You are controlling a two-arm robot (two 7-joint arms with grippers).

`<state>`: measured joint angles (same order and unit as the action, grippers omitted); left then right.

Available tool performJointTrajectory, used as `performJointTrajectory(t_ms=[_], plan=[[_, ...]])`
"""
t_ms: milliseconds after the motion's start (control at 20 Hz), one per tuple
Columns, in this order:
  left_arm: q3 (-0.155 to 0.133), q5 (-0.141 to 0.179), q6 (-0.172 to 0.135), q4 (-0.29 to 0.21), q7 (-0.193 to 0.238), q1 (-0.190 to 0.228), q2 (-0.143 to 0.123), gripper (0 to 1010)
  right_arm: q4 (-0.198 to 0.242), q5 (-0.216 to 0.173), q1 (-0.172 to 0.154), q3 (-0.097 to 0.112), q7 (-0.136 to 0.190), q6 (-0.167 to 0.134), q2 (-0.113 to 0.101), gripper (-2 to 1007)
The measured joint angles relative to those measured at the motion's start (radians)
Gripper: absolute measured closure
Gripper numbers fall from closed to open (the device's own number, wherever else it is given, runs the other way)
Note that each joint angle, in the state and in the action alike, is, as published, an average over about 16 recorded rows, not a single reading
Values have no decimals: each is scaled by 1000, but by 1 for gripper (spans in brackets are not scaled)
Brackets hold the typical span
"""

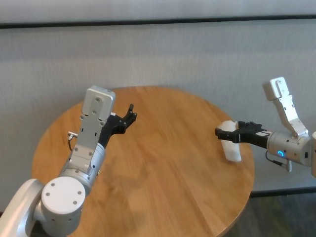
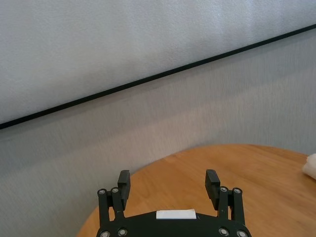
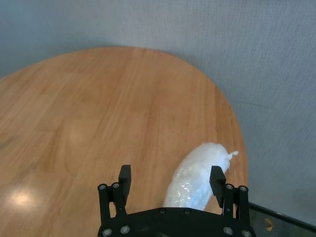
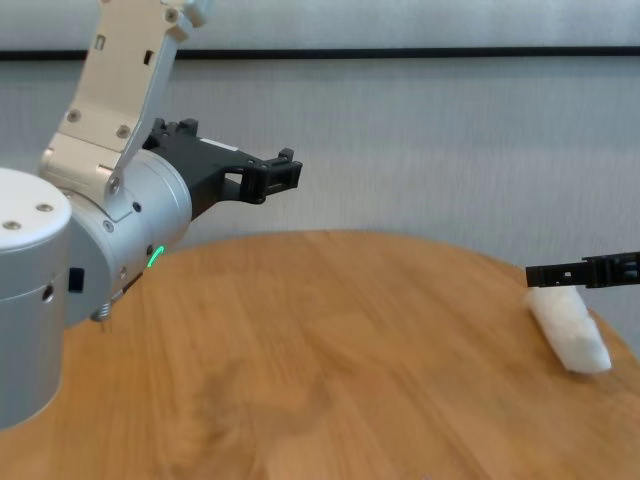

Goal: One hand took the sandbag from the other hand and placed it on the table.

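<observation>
Two pincers point(image 1: 129, 115) point(image 1: 220, 132), one sandbag point(image 1: 231, 148), one table point(image 1: 163, 163).

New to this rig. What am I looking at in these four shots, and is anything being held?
It is a two-armed robot at a large round table with a light brown wood-grain top. The four pictures come from its head, its chest and each wrist. The left gripper, with the green light, hangs open and empty above the table's left side. The right gripper, blue-lit, sits at the table's right edge, jaws open. The small white lumpy sandbag lies on the wood beneath those jaws. Nothing is held.
</observation>
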<state>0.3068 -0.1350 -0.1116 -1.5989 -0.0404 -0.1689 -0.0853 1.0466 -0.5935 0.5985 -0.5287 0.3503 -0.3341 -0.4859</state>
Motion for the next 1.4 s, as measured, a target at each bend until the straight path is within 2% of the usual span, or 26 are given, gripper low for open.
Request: performJointTrajectory(t_ms=[550, 850, 1150, 1400], plan=[[0, 0, 0, 0, 0, 0, 0, 8, 1, 0, 0, 0, 1, 1, 0, 3], [0, 0, 0, 0, 0, 0, 0, 8, 9, 19, 9, -4, 5, 17, 10, 3], [0, 0, 0, 0, 0, 0, 0, 8, 25, 71, 37, -24, 4, 59, 38, 3], [0, 0, 0, 0, 0, 0, 0, 8, 34, 131, 73, -51, 2, 107, 79, 3]])
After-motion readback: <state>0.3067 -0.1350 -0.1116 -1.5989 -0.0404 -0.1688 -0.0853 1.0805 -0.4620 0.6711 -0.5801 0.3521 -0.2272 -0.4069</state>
